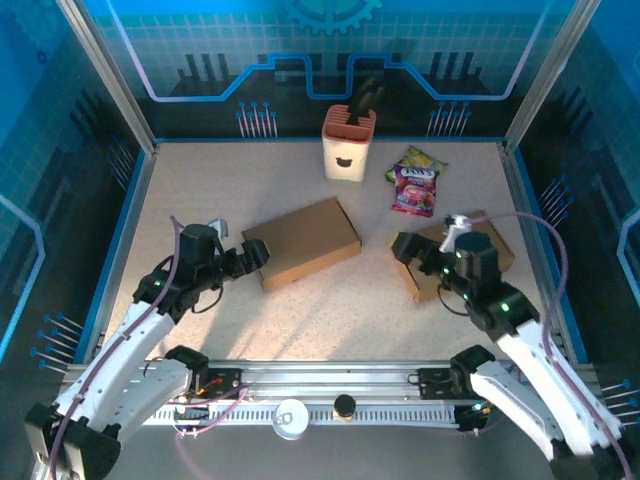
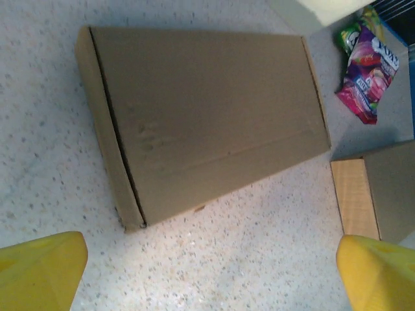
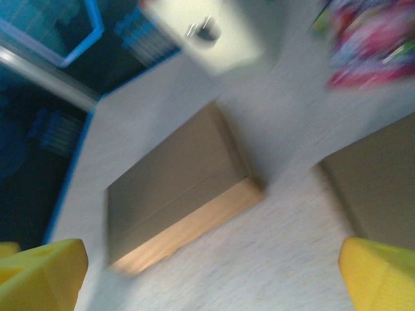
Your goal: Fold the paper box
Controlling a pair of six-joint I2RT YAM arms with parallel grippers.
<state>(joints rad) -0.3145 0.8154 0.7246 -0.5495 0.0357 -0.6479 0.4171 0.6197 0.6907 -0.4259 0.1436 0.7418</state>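
The paper box [image 1: 301, 241] is lying flat and closed in the middle of the speckled surface [image 1: 330, 330], and the left jaws are hovering wide apart just off its left end, clear of the cardboard. Over on the right, the right jaws are also standing wide apart, hanging over the near-left end of a second cardboard box [image 1: 497, 245], which is sitting well apart from the first. Behind them a bright snack packet [image 1: 416, 186] is lying near a cream holder [image 1: 346, 152] that is standing at the back edge.
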